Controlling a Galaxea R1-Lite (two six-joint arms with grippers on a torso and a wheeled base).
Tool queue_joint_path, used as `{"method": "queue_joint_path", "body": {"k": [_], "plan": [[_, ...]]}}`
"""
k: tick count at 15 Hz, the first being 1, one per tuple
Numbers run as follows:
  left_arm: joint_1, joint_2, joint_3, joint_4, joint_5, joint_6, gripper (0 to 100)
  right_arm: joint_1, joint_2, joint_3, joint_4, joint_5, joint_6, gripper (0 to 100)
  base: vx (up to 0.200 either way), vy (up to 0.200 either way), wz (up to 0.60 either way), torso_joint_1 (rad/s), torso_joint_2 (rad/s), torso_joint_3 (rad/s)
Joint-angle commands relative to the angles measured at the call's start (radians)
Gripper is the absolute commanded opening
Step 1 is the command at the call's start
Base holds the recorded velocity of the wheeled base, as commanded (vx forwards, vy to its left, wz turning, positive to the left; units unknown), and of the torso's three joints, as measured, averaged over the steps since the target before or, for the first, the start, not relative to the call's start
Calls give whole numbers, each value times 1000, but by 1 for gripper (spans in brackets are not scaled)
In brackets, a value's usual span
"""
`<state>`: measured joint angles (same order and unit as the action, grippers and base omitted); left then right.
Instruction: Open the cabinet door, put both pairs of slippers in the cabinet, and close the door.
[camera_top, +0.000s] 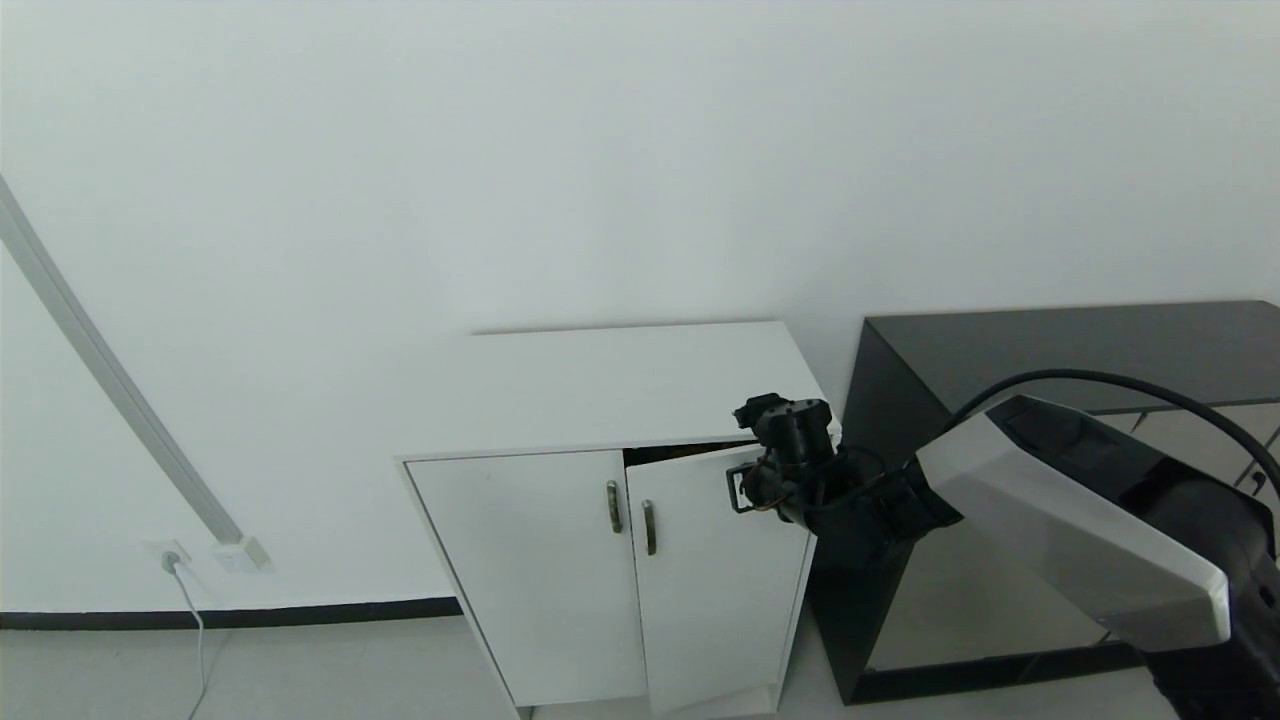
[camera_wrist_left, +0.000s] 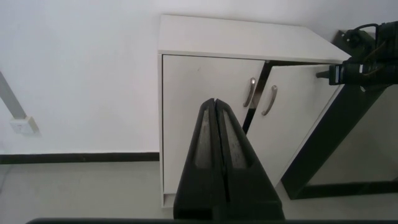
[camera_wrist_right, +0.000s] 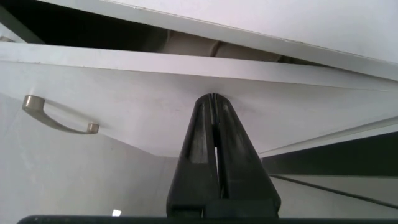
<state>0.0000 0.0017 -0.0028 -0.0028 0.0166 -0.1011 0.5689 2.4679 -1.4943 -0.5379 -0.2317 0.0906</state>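
A white cabinet (camera_top: 600, 390) stands against the wall with two doors. Its left door (camera_top: 520, 570) is closed. Its right door (camera_top: 710, 580) hangs ajar, and a dark gap shows along its top. My right gripper (camera_top: 742, 488) is shut with nothing between its fingers, its tips against the top outer corner of the ajar door (camera_wrist_right: 124, 81), past the door's metal handle (camera_wrist_right: 59, 118). My left gripper (camera_wrist_left: 214, 106) is shut and empty. It is held in the air well in front of the cabinet (camera_wrist_left: 242, 40), apart from it.
A black glossy cabinet (camera_top: 1050, 340) stands right beside the white one, close to the swing of the ajar door. A wall socket (camera_top: 170, 557) with a cable and a slanted conduit (camera_top: 100, 370) are at the left. Open floor (camera_top: 300, 670) lies in front.
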Motion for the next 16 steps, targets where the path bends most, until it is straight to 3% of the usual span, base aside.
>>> {"method": "queue_joint_path", "body": {"k": [1, 16], "plan": [[0, 0, 0, 0, 0, 0, 0, 0, 8, -11, 1, 2, 0, 0, 0, 0, 0, 0, 0, 0], [2, 0, 0, 0, 0, 0, 0, -9, 52, -115, 70, 0, -3, 0, 0, 0, 0, 0, 0, 0]]}}
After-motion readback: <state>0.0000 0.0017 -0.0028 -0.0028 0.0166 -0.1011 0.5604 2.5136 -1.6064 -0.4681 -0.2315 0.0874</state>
